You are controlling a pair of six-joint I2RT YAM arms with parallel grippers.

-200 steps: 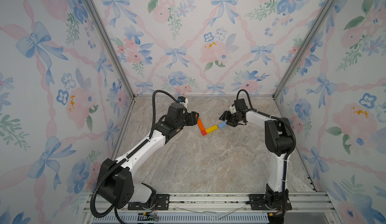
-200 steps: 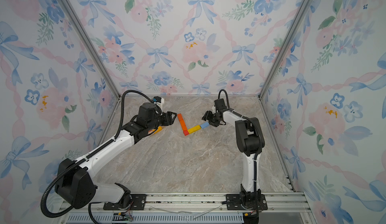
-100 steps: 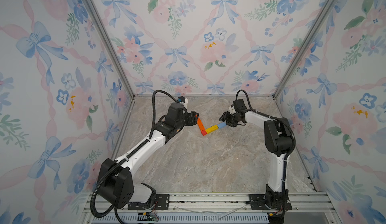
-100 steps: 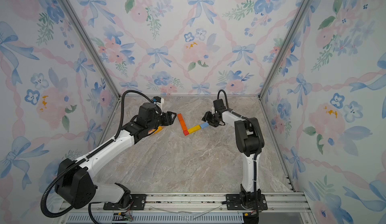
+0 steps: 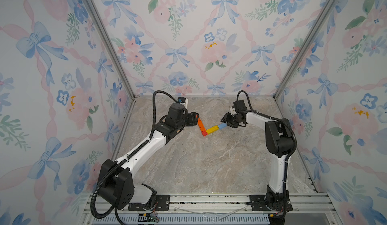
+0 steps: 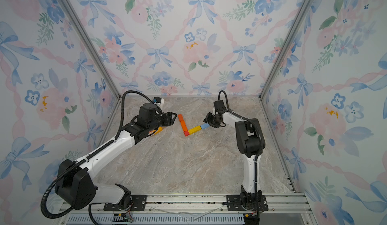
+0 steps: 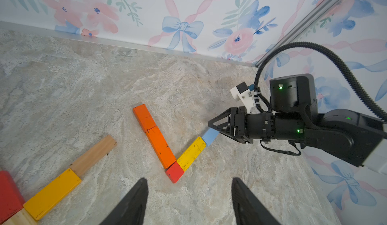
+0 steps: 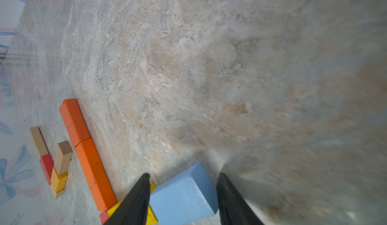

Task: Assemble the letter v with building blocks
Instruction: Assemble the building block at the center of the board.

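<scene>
On the marble floor lies a V of building blocks: two orange bars (image 5: pixel 200 123) (image 7: pixel 154 136) end to end, a red square (image 7: pixel 174 172) at the corner, and a yellow bar (image 7: pixel 191 153) with a light blue block (image 5: pixel 222 126) (image 8: pixel 184 194) at its far end. My right gripper (image 5: pixel 223 121) (image 8: pixel 183 174) straddles the blue block, one finger close against each side. Whether they press on it is unclear. My left gripper (image 5: pixel 196 117) (image 7: pixel 187 180) hovers open and empty beside the orange arm.
Spare blocks lie by the left wall under my left arm: a wooden bar (image 7: pixel 93 155), a yellow bar (image 7: pixel 52 193), a red piece (image 7: pixel 8 192), one showing in a top view (image 6: pixel 158 130). The back wall (image 5: pixel 199 91) is close behind the V.
The right gripper's fingers have drawn closer together around the light blue block. Neither arm nor any block has visibly shifted.
</scene>
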